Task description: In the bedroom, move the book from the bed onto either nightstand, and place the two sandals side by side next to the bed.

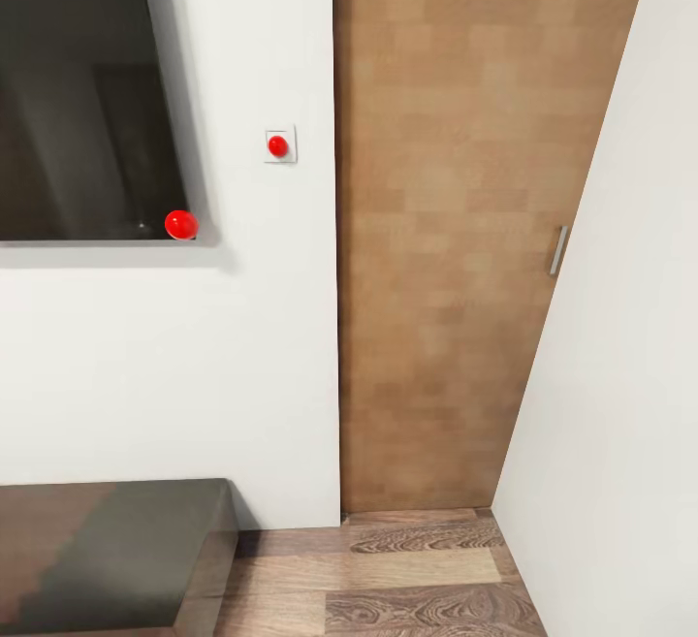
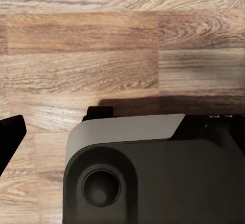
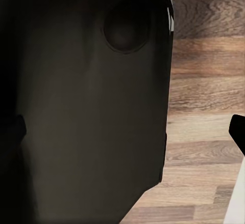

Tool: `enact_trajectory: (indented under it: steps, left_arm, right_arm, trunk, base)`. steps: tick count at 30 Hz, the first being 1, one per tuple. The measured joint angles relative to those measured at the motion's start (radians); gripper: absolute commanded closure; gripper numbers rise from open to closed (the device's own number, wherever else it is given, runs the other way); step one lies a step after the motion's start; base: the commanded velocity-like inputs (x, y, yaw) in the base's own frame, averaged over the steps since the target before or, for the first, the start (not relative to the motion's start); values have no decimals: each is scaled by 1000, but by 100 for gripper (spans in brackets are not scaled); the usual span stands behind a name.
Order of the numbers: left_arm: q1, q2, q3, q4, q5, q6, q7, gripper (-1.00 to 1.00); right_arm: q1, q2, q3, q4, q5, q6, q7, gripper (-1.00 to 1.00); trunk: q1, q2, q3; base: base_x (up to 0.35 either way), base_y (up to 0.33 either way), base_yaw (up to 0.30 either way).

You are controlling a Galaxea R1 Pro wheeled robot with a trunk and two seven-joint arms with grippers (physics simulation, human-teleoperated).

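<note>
Under my wrists: wood-plank floor [image 2: 76, 55] and my own dark base housing [image 2: 153, 178]. Finger state, either hand: cannot tell. Ahead, low dark glossy bench [image 1: 107, 550]; beyond, white wall [image 1: 145, 366], brown wooden sliding door [image 1: 456, 230], dark wall-mounted TV [image 1: 78, 94]. Book, sandals: whereabouts undeterminable.

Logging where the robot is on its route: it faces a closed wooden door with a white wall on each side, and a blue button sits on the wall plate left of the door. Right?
One detail is off: the button on the wall plate is red, not blue, as the head view shows. The rest holds: the wooden door is closed, with a white wall on each side.
</note>
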Motion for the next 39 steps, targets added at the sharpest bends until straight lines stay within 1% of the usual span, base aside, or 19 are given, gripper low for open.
enact_trajectory:
  steps: [11,30,39]
  left_arm:
    - [0,1,1,0,0,0,0,-100]
    - [0,3,1,0,0,0,0,-100]
    - [0,3,1,0,-1,0,0,-100]
  right_arm:
    - [0,0,0,0,0,0,0,-100]
    - [0,0,0,0,0,0,-1,-100]
    - [0,1,0,0,0,0,-1,-100]
  trunk:
    - [0,0,0]
    - [0,0,0]
    - [0,0,0]
  base:
    - [0,0,5]
    - [0,-2,239]
    - [0,-214,254]
